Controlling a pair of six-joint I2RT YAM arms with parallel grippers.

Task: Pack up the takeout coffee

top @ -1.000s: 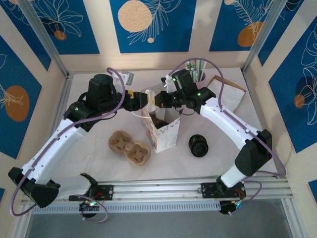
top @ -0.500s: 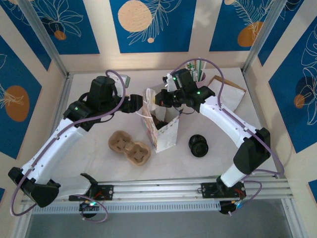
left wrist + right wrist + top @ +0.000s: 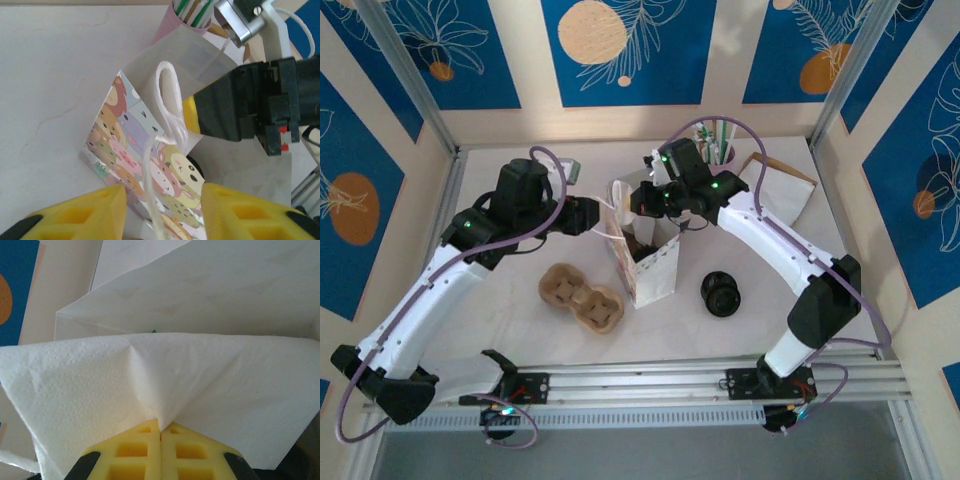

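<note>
A paper bag printed with cartoon animals stands open mid-table. Inside it a dark round shape shows; its black edge peeks past the bag wall, and I cannot tell whether it is the coffee's lid. My right gripper hangs over the bag's back rim, shut on a white paper napkin. My left gripper sits just left of the bag, open, with the bag's white string handle running between its yellow fingers untouched.
A brown pulp cup carrier lies left of the bag's front. A loose black lid-like thing sits to its right. A pink cup of straws and a brown box of white napkins stand at the back right.
My left gripper has drawn back leftward from the bag's rim. The right gripper has stayed over the bag's mouth with the napkin.
</note>
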